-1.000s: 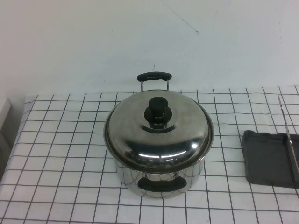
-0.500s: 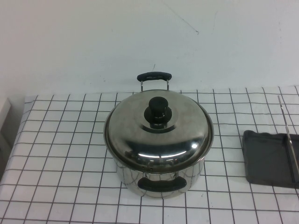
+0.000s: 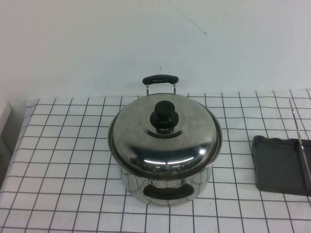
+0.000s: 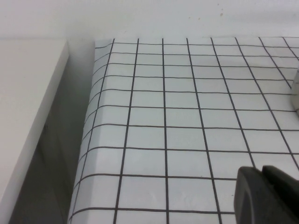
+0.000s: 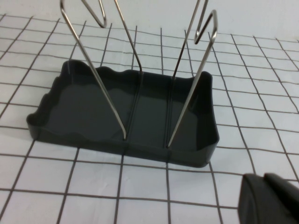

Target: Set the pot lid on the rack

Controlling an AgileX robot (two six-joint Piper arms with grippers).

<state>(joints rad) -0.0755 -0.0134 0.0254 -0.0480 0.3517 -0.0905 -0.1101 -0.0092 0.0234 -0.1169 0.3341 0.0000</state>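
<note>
The pot lid, shiny and domed with a black knob, sits on the steel pot at the table's middle. The rack is a dark grey tray at the right edge with a thin wire rod. In the right wrist view the rack stands close ahead, its upright wires empty. My right gripper is shut and empty, just short of the rack. My left gripper is shut and empty, low over the grid cloth near the table's left edge. Neither gripper shows in the high view.
The pot has two black handles, one at the far side and one at the near side. A white ledge runs beside the table's left edge, with a dark gap between. A white wall stands behind the table.
</note>
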